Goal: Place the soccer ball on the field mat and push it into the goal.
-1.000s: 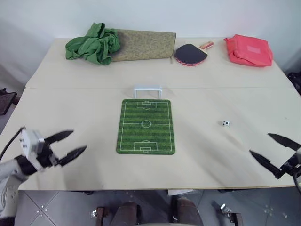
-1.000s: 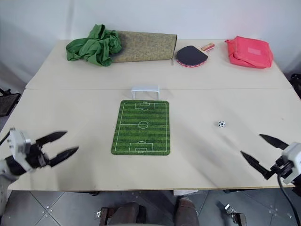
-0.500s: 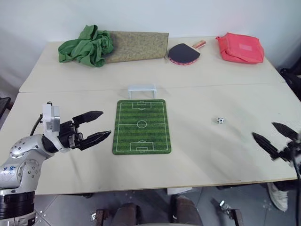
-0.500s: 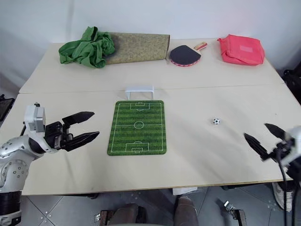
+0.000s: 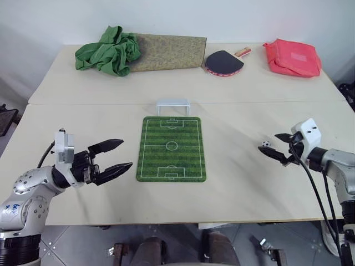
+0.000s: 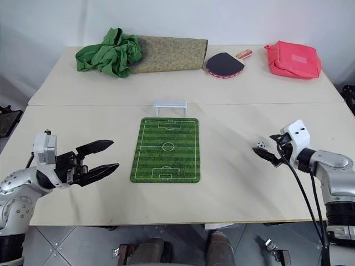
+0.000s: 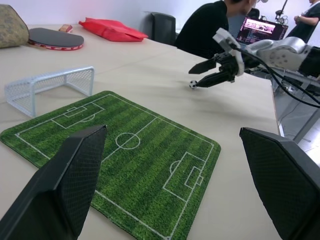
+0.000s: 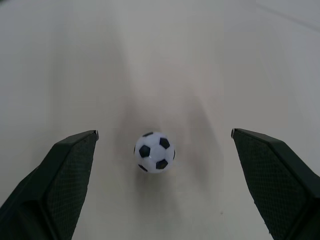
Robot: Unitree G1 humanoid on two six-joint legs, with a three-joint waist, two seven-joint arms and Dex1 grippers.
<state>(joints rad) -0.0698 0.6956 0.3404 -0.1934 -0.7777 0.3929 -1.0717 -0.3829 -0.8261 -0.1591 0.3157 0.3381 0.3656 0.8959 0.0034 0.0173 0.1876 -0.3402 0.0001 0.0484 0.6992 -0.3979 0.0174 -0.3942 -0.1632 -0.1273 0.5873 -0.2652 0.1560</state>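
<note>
The soccer ball (image 8: 154,151) is lying on the bare table (image 5: 238,94), well right of the field mat (image 5: 172,148). It is being framed by the wide-open fingers of the right gripper (image 5: 275,146), untouched. The left gripper (image 5: 113,155) is being held open left of the mat. The goal (image 5: 173,106) is standing at the mat's far edge.
</note>
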